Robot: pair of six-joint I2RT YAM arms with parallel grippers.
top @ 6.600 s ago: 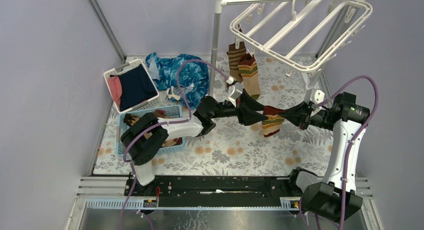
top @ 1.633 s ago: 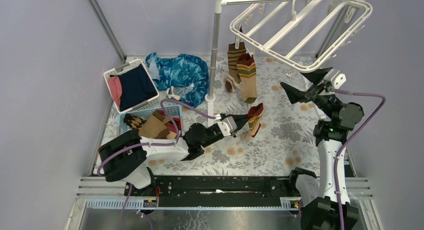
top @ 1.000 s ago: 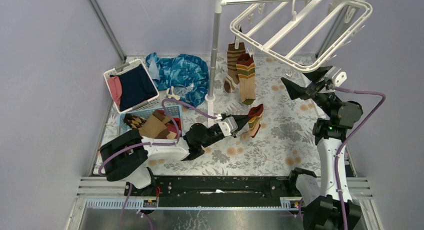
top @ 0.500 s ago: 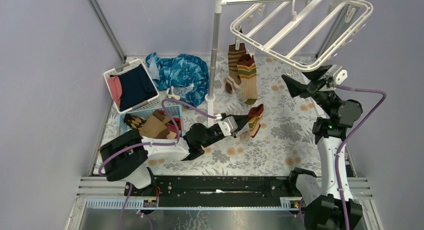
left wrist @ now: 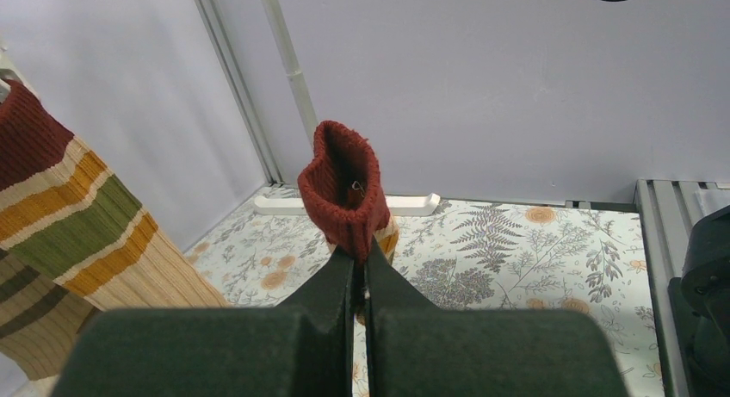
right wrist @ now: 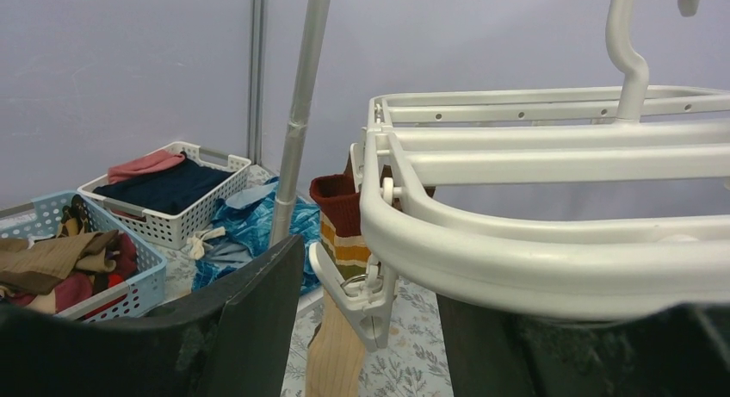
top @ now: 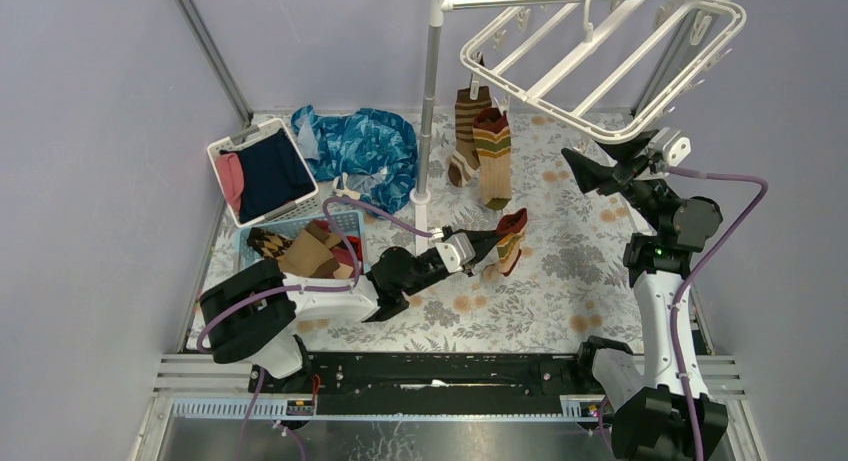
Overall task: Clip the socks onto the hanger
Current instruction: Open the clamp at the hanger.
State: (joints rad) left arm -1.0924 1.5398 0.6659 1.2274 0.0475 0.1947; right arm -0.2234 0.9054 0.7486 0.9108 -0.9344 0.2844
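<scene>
The white hanger (top: 600, 61) hangs at the back right, with two socks clipped to its left end: a dark-striped one (top: 465, 131) and a banded one (top: 493, 156). My left gripper (top: 490, 243) is shut on a third sock (top: 510, 236) and holds it above the mat. In the left wrist view its red cuff (left wrist: 344, 190) stands up out of the pinched jaws (left wrist: 360, 268). My right gripper (top: 598, 161) is raised under the hanger's near rim (right wrist: 534, 259). It is open, with a dangling white clip (right wrist: 366, 307) between its fingers, apart from both.
A blue basket (top: 345, 221) at the left holds more brown and tan socks. Behind it stand a white basket (top: 225, 141) of navy and pink clothes and a blue patterned cloth (top: 365, 151). The upright rack pole (top: 428, 101) rises beside the hanging socks.
The right gripper's jaws have opened and the wrist has edged upward. The left gripper has turned and shut on its sock.
</scene>
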